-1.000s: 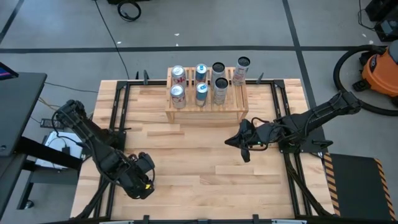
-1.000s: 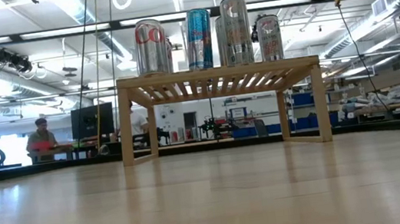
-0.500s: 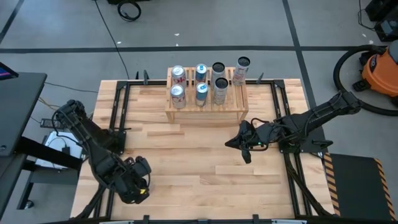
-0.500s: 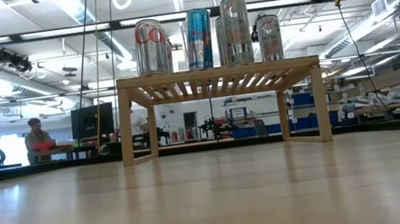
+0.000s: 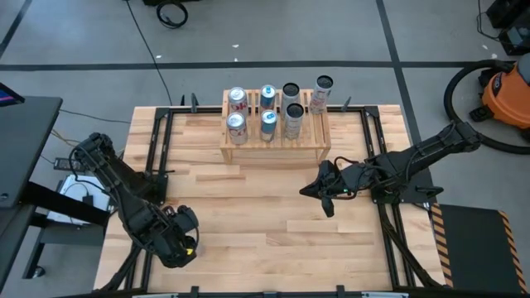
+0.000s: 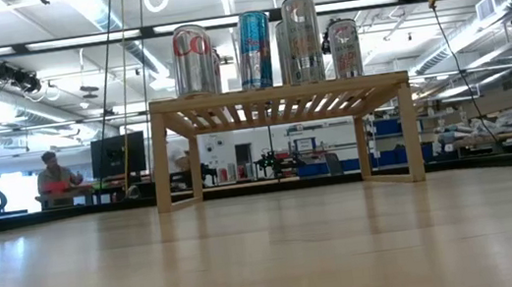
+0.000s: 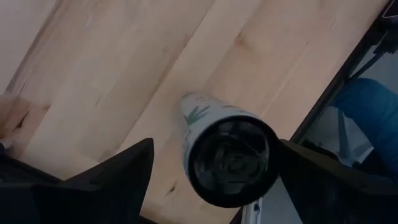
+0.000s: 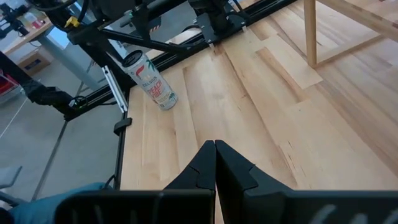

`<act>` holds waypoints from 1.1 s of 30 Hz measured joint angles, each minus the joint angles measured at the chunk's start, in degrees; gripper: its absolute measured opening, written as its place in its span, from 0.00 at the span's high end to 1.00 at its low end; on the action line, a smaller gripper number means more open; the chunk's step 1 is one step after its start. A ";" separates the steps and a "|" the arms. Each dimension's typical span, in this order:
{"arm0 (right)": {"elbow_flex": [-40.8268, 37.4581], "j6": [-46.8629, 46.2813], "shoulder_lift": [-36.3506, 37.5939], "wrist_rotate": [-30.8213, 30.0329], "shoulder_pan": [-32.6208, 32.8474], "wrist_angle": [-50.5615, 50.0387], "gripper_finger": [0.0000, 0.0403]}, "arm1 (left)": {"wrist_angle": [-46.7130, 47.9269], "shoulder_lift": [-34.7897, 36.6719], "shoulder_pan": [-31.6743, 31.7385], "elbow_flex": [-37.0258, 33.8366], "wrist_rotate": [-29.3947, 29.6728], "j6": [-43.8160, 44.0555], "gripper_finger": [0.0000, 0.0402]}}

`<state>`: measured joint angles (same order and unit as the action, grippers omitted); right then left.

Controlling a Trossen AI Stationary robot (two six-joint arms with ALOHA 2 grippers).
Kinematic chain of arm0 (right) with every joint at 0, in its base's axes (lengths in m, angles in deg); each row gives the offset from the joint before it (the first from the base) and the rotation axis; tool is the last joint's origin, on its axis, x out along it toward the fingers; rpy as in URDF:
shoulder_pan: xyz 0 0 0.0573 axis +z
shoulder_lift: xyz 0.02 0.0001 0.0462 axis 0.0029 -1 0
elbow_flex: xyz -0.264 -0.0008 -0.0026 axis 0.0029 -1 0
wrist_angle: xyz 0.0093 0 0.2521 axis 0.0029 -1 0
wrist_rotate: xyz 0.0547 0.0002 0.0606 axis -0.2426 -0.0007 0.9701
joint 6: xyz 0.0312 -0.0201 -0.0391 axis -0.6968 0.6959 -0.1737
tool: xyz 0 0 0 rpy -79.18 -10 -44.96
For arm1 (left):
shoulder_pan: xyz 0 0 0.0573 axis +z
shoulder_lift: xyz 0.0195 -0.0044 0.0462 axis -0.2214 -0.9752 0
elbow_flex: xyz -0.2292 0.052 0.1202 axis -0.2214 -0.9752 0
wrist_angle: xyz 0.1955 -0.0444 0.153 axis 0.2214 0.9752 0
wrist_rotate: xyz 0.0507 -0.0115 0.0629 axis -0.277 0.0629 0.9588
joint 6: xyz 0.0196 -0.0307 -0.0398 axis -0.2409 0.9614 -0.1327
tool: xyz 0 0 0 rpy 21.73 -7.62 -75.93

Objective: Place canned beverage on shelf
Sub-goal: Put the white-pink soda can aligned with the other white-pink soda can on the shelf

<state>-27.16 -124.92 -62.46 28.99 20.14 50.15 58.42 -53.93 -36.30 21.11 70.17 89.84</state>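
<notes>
A white can [image 7: 230,158] with a green leaf print and a dark top stands upright on the tabletop near the table's near left corner, beside the black rail; it also shows in the right wrist view [image 8: 149,81]. My left gripper [image 5: 178,242] hangs over it, pointing steeply down, open, one finger on either side of the can's top [image 7: 216,144], touching nothing that I can see. My right gripper [image 5: 305,190] is shut and empty, up in the air right of centre, fingers [image 8: 215,149] toward the can. The light-wood shelf [image 5: 273,149] stands at the far middle with several cans [image 6: 254,50] on its slatted top.
Black frame rails [image 5: 157,165] run along the table's left and right sides. Bare tabletop [image 5: 265,223] lies between the can and the shelf [image 6: 274,92]. An orange vacuum [image 5: 505,91] stands off the table at the far right. People show in the room behind.
My left gripper has swung a little toward the table's left edge and tipped slightly, staying open. The can and my right gripper have kept still.
</notes>
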 joint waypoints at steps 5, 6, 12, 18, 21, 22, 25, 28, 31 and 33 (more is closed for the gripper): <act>0.01 -0.02 0.00 0.00 0.00 -0.01 0.98 | -0.47 -1.11 -0.03 0.00 -1.25 -0.05 0.17; 0.01 -0.02 0.00 -0.01 0.01 -0.02 0.98 | -0.78 -1.42 -0.06 0.00 -2.00 -0.23 0.17; 0.01 -0.02 0.00 -0.01 0.00 -0.04 0.98 | -3.66 -2.62 0.03 0.09 -3.13 -0.96 0.17; 0.00 -0.02 0.02 -0.02 0.02 -0.07 0.98 | -3.48 -2.42 0.80 0.07 -3.24 -1.09 0.17; 0.00 -0.04 0.02 -0.02 0.00 -0.07 0.98 | -3.60 -2.40 0.77 0.04 -4.18 -2.59 0.17; 0.00 -0.04 0.02 -0.01 0.02 -0.07 0.98 | -3.58 -2.26 0.77 0.03 -4.34 -2.88 0.17; 0.01 -0.04 -0.13 -0.02 -0.01 -0.03 0.98 | -3.06 -1.96 0.91 0.06 -4.46 -3.02 0.17; 0.00 -0.04 -1.00 -0.02 0.02 -0.06 0.98 | -1.97 -1.46 1.04 0.73 -4.52 -2.95 0.17; 0.00 -0.04 -2.50 -0.02 0.00 -0.05 0.98 | -2.21 -0.85 1.04 1.07 -4.38 -2.81 0.17; 0.00 -0.04 -3.57 0.01 0.00 -0.03 0.98 | -2.13 -0.85 1.04 1.07 -4.39 -2.62 0.17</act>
<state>-27.16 -124.96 -66.02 29.00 20.14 50.12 56.29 -54.78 -35.26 22.18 65.78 87.21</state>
